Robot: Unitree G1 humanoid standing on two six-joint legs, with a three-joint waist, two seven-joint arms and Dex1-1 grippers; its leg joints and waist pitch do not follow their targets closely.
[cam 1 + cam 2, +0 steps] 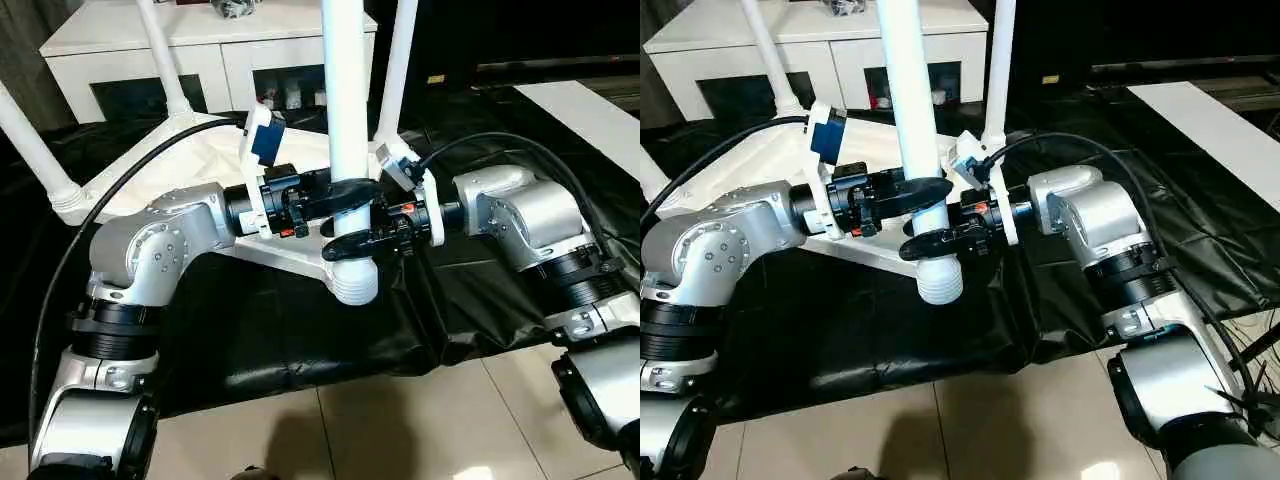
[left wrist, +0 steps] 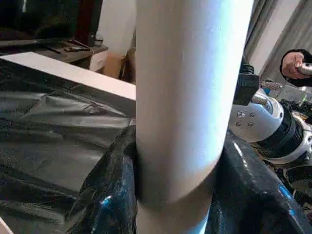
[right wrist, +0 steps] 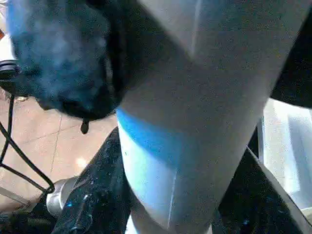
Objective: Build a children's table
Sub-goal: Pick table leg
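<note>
The white tabletop lies upside down on the black-covered work table. Three white legs stand up from its corner sockets: one at the left, one at the back and one at the back right. A further leg is held upright at the near corner, its ribbed end bare below both grippers. My left gripper is shut on this leg, and my right gripper is shut on it just below. Both wrist views show black fingers on either side of the leg. The near corner socket is hidden behind it.
A white cabinet with dark doors stands behind the work table. The black cover hangs over the front edge above the tiled floor. A white board lies at the right. A person's hand shows in the left wrist view.
</note>
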